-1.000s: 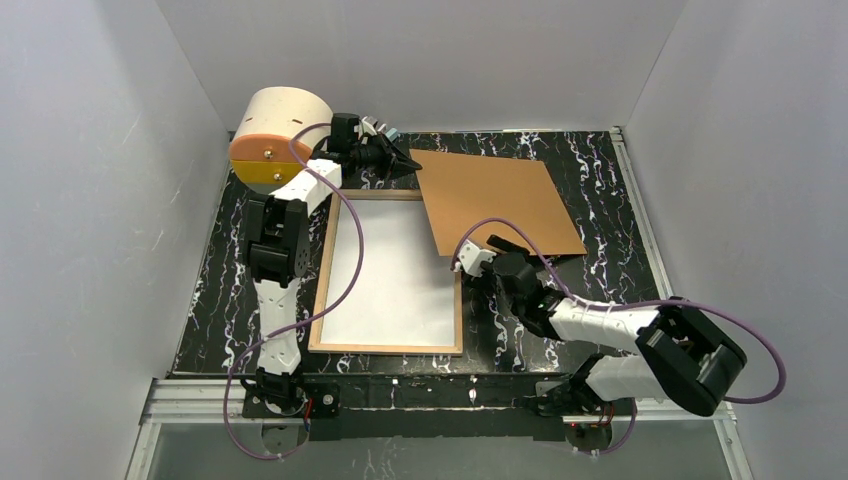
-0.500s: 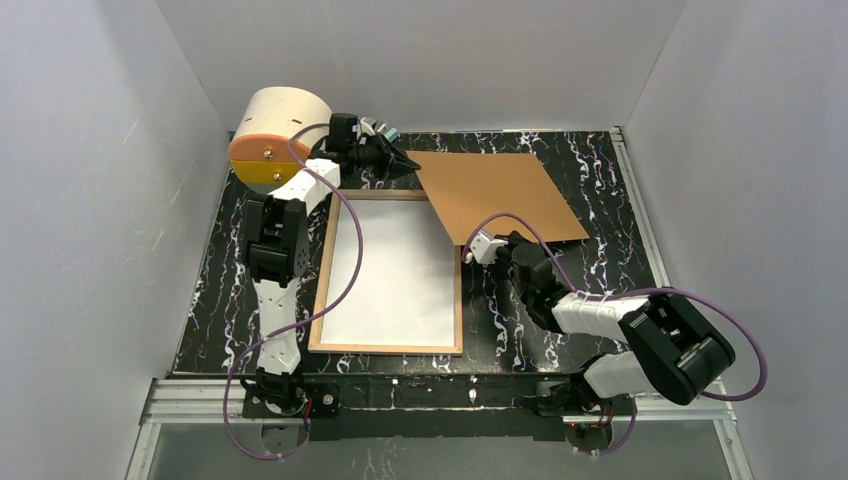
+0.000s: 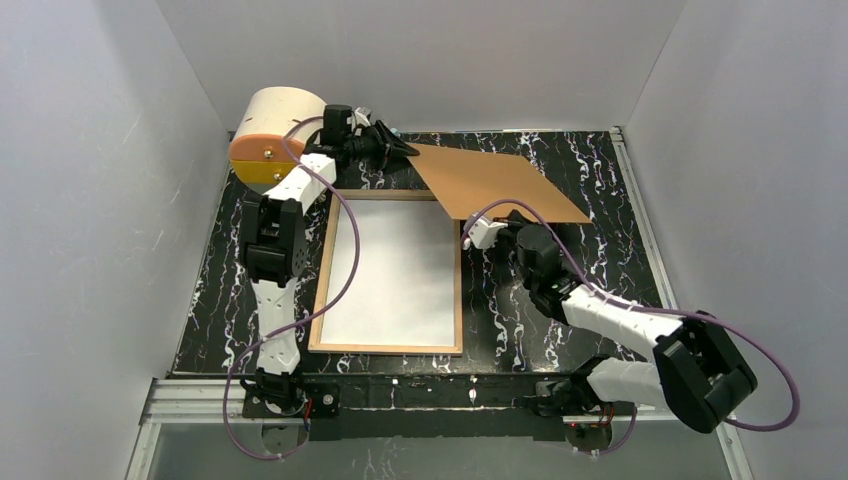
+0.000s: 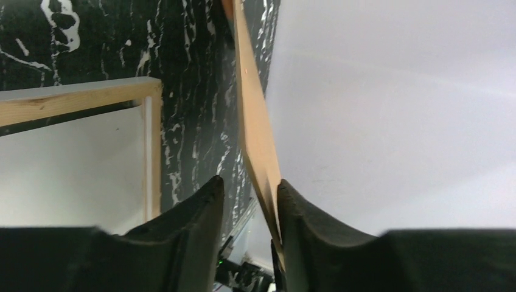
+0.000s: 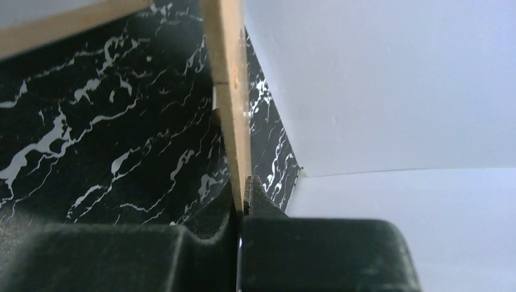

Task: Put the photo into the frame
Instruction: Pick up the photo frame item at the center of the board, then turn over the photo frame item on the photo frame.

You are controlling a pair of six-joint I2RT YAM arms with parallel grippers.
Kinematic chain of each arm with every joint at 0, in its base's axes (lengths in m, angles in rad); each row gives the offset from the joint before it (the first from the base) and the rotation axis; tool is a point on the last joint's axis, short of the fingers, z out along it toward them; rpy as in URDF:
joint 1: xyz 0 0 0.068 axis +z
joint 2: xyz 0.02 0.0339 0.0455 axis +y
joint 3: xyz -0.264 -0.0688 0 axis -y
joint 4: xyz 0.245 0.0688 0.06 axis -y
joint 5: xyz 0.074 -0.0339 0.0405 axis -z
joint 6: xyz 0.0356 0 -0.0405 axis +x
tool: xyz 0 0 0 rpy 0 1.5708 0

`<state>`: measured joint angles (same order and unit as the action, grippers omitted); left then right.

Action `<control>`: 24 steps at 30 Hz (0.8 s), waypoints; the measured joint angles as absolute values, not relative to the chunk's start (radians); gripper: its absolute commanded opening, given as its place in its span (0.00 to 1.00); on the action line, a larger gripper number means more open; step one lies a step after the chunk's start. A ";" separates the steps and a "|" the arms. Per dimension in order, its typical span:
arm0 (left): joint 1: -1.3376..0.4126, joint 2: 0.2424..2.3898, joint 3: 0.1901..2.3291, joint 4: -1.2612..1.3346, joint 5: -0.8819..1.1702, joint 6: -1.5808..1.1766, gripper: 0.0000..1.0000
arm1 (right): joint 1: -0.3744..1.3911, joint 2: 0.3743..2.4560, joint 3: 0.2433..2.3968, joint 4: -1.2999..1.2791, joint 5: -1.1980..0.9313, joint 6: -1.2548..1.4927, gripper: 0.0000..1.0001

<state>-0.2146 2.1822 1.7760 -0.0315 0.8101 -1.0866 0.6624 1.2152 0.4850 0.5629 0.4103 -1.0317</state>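
Frame [image 3: 385,349] flat on worktop [image 3: 600,165], centre-left, long axis 12–6. White sheet inside the rim, maybe the photo, can't tell. Backing board [image 3: 500,185] raised and tilted at the frame's 1 o'clock, near corner just beside the frame's rim. Right fingers [image 5: 258,201] clamped tight on the board's near edge. Left fingers [image 4: 195,213] narrowly parted at its 11 o'clock corner, board touching one pad only. Probably only the right arm really holds it; board must swing toward 7 o'clock.
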 measured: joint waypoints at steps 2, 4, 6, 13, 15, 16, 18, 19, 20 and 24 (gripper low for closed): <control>-0.210 2.174 1.789 -0.033 0.805 -1.081 0.58 | 0.666 1.183 0.524 0.505 0.393 -1.023 0.01; -0.204 2.158 1.804 -0.043 0.795 -1.074 0.70 | 0.669 1.156 0.542 0.471 0.375 -1.018 0.01; -0.199 2.131 1.817 -0.056 0.777 -1.067 0.78 | 0.671 1.130 0.560 0.447 0.360 -1.018 0.01; -0.150 1.959 1.818 -0.104 0.660 -1.019 0.98 | 0.675 1.103 0.676 0.326 0.344 -0.931 0.01; -0.135 1.901 1.818 -0.124 0.618 -0.993 0.98 | 0.675 1.104 0.720 0.285 0.341 -0.868 0.01; -0.127 1.874 1.818 -0.135 0.596 -0.981 0.98 | 0.675 1.108 0.738 0.276 0.341 -0.840 0.01; -0.114 1.829 1.815 -0.149 0.554 -0.960 0.98 | 0.675 1.122 0.780 0.253 0.339 -0.767 0.01; -0.109 1.808 1.812 -0.158 0.532 -0.949 0.98 | 0.675 1.131 0.798 0.250 0.338 -0.733 0.01; -0.106 1.793 1.808 -0.167 0.516 -0.940 0.99 | 0.675 1.140 0.812 0.247 0.337 -0.701 0.01; -0.088 1.739 1.797 -0.220 0.434 -0.891 0.98 | 0.674 1.162 0.850 0.228 0.329 -0.578 0.01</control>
